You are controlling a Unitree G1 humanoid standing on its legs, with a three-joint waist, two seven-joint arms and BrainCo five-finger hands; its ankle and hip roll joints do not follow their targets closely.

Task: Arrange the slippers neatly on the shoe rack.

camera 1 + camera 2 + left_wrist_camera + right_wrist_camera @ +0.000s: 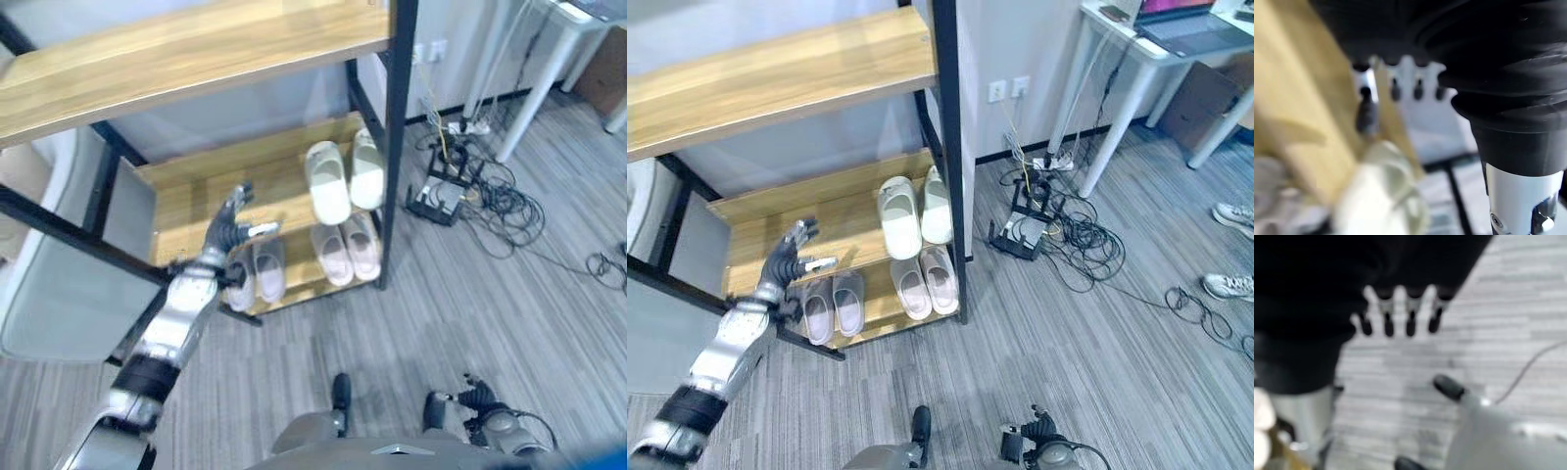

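With my left robot hand (794, 257) released and hovering above the grey slippers (835, 304) on the shoe rack (754, 230), beside the pink pair (926, 281) under the white pair (909, 215), a careless drop could knock the grey pair askew.

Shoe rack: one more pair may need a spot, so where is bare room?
Middle shelf is bare left of the white slippers, where the open left hand hovers. The top shelf looks bare. The bottom row is crowded: grey slippers, pink slippers.
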